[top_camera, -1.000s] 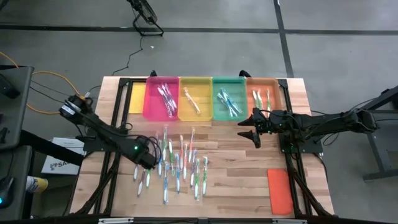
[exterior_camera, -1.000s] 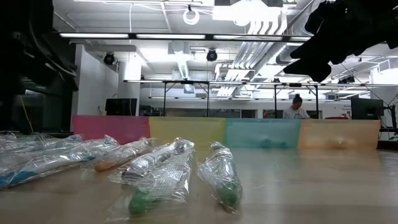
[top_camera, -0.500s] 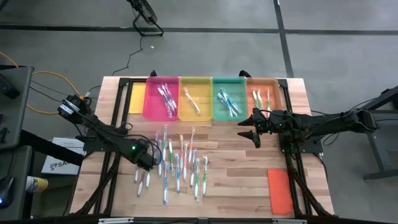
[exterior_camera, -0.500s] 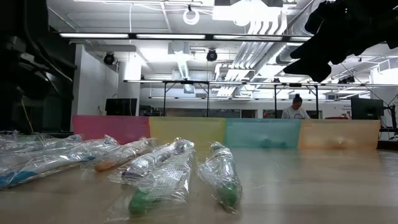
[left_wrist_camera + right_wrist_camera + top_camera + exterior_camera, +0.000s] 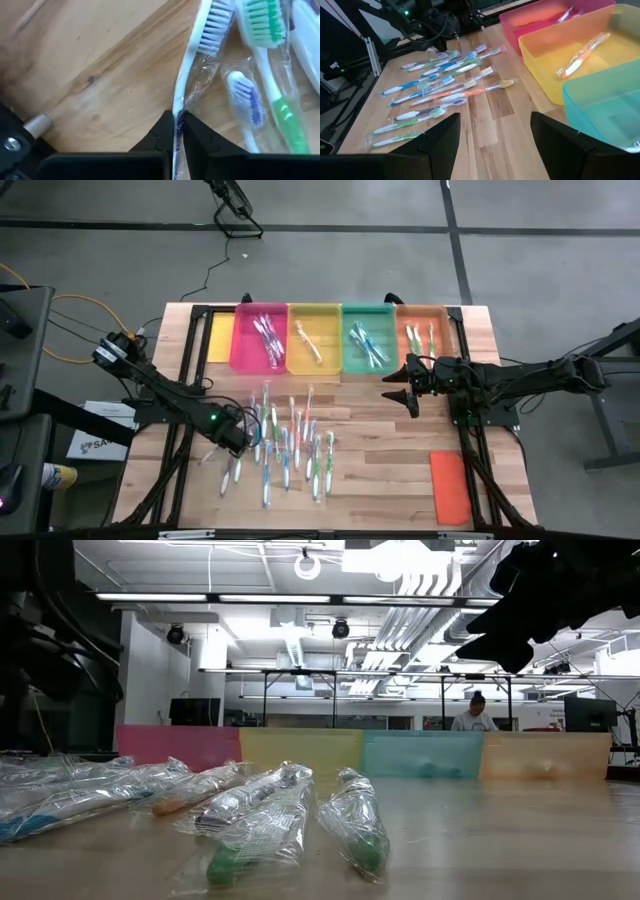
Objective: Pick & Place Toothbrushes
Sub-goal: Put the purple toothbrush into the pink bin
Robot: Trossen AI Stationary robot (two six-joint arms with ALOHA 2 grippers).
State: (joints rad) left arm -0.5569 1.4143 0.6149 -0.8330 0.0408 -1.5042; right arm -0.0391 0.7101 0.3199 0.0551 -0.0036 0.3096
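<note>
**Left end effector clamps a brush at the pile's edge**

Down at the worktop [image 5: 400, 470], the left end effector [image 5: 178, 131] has its fingers pinched narrow on the handle of a wrapped white toothbrush [image 5: 192, 65] with a blue-bristled head. It sits at the left edge of the loose pile of toothbrushes [image 5: 285, 442], which lie spread over the middle of the worktop. Beside the gripped brush, the left wrist view shows a green-handled brush [image 5: 272, 75] and a blue-and-white one [image 5: 245, 107], both in clear wrap.

Four trays stand in a row along the far edge: pink [image 5: 262, 362], yellow [image 5: 314, 366], green [image 5: 368, 366] and orange [image 5: 446, 330], the yellow with one brush inside, the others with a few. An orange lid [image 5: 450, 486] lies flat near the right front corner.

The right end effector [image 5: 403, 383] hangs above the worktop just in front of the green and orange trays, fingers spread wide, holding nothing.
</note>
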